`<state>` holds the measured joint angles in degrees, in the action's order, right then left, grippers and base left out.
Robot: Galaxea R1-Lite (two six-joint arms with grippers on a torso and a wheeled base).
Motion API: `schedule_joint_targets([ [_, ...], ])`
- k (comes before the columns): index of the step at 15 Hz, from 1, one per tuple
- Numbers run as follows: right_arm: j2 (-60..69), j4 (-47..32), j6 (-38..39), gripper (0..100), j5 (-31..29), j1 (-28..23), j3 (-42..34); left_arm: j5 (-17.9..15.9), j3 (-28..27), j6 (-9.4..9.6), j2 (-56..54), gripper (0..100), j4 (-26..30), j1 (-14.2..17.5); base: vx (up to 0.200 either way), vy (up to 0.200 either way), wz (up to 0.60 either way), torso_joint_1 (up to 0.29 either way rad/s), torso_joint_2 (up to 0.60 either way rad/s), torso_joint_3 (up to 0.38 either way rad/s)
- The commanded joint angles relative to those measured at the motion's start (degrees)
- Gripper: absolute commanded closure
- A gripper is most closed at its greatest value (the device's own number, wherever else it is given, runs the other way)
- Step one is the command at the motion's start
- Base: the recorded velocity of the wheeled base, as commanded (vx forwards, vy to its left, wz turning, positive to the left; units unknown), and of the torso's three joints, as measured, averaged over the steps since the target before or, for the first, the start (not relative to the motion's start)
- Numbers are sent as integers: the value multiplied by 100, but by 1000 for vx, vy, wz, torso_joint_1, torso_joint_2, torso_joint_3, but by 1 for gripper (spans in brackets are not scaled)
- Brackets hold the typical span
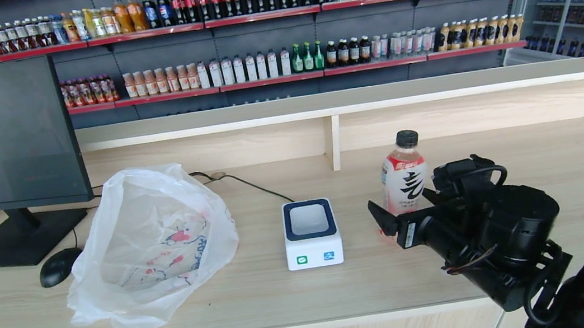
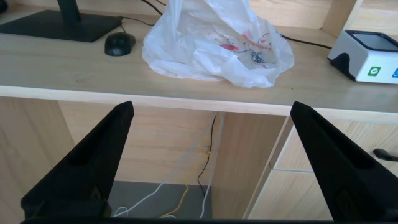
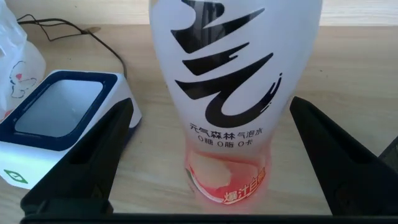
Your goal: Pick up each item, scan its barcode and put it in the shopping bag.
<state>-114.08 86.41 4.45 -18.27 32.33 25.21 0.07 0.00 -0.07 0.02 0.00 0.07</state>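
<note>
A clear drink bottle (image 1: 405, 176) with a black cap and a red-and-white label stands upright on the wooden counter (image 1: 264, 297), right of the white scanner (image 1: 312, 233). My right gripper (image 1: 407, 199) is open with one finger on each side of the bottle's lower half (image 3: 233, 93); its fingers (image 3: 93, 168) stand apart from the bottle. A white plastic shopping bag (image 1: 150, 245) lies open left of the scanner. My left gripper (image 2: 211, 109) is open and holds nothing, low in front of the counter edge, facing the bag (image 2: 214, 40).
A monitor (image 1: 1, 140) and a black mouse (image 1: 59, 266) stand at the counter's left. A cable (image 1: 250, 186) runs behind the bag. A raised wooden ledge with a divider (image 1: 332, 142) closes the back. Shelves of bottles line the far wall.
</note>
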Motion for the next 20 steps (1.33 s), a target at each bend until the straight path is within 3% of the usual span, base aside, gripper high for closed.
schedule_joint_targets([
  [1, -150, -1, 38, 0, -27, -7, 81, 1, 0, -1, -2, 0, 0, 1, 0, 0, 0, 0, 0, 0],
  [20, -651, -10, 144, 0, -27, -69, 546, 1, 0, -1, -2, 0, 0, 1, 0, 0, 0, 0, 0, 0],
])
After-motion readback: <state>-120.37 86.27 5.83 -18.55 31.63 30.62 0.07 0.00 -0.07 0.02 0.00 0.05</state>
